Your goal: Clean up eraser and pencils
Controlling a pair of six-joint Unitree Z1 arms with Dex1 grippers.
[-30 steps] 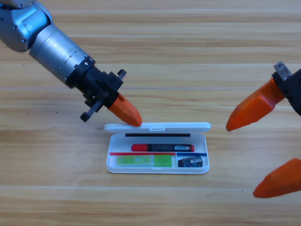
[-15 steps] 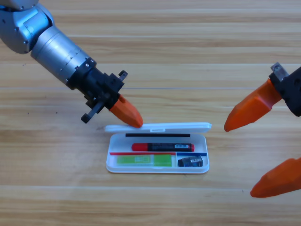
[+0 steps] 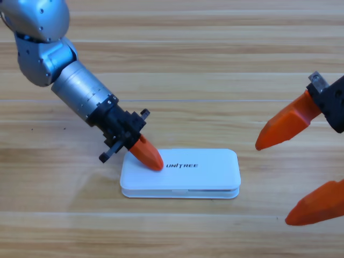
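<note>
We see the left pincer, jaws seemingly together, pressing the closed white case holding the unseen eraser and pencils; the right pincer waits wide, and off-centre pressure might skid the case across the desk

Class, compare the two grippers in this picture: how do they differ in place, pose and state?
The left gripper is over the middle of the table, pressing on the left end of the closed white case; the right gripper waits at the right edge, touching nothing. The left gripper's fingers are together as one tip; the right gripper's stand wide apart. The left gripper shows whole; the right is cut off. Both have orange fingers.
</note>
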